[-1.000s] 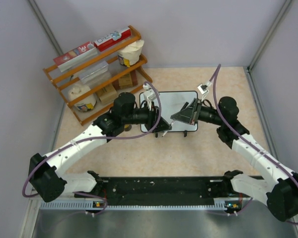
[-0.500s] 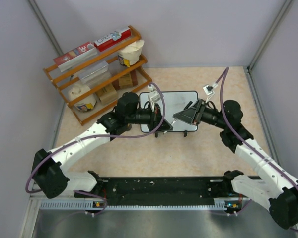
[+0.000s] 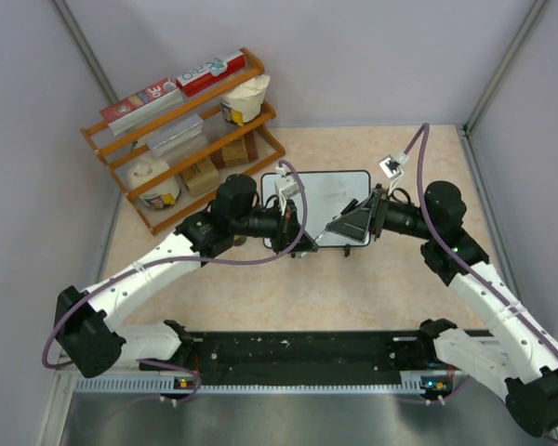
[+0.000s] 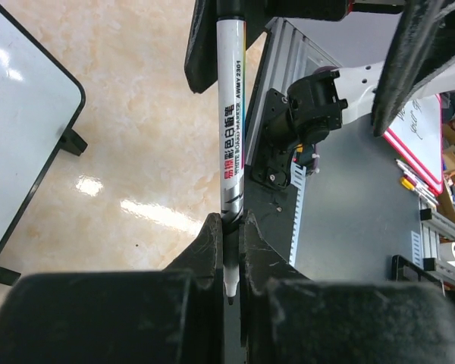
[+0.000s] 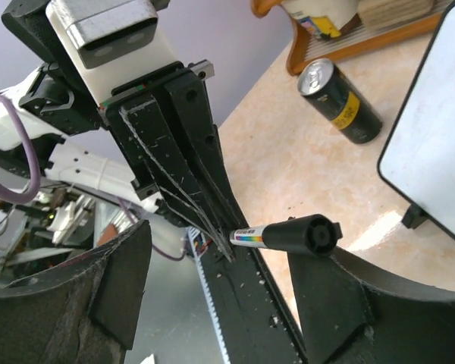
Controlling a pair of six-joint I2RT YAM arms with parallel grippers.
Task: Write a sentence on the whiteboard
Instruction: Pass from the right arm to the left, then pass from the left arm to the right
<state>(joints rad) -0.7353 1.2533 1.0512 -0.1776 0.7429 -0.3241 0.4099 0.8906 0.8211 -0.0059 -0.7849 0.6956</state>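
One marker [image 4: 231,129] in left gripper [image 4: 229,227], cap toward right gripper [image 5: 220,254], whiteboard [image 3: 321,190] lengthwise left-right

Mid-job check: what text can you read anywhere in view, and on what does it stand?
"AWMY2301": on the marker, beside small print reading "WHITE BOARD MARKER" and Chinese characters.
"3D": on the red box.
Red-and-white box: lettering too blurred to read.
Can: no label legible.
Whiteboard: no writing can be made out.
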